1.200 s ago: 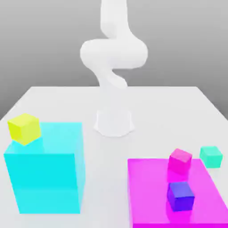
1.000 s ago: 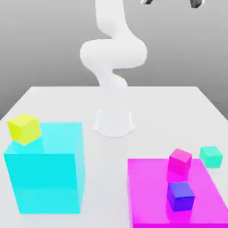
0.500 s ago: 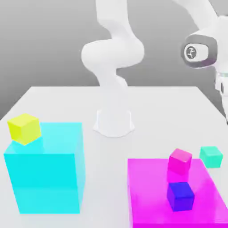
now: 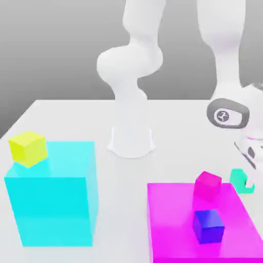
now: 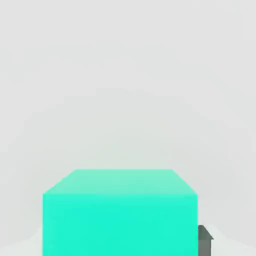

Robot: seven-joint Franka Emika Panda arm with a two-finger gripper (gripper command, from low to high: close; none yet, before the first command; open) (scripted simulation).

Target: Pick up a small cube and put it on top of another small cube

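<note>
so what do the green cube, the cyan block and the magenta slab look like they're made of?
Green cube: probably smooth matte plastic; flat even color, no grain.
Cyan block: plastic-like, maybe slightly glossy; plain pale cyan shows on its top beside the yellow cube.
Magenta slab: likely plastic too, smooth, uniform color. Renders, so the actual material stays open.

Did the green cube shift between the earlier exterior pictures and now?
No: the green cube sits at the same place just beyond the magenta slab's far right corner.
</note>
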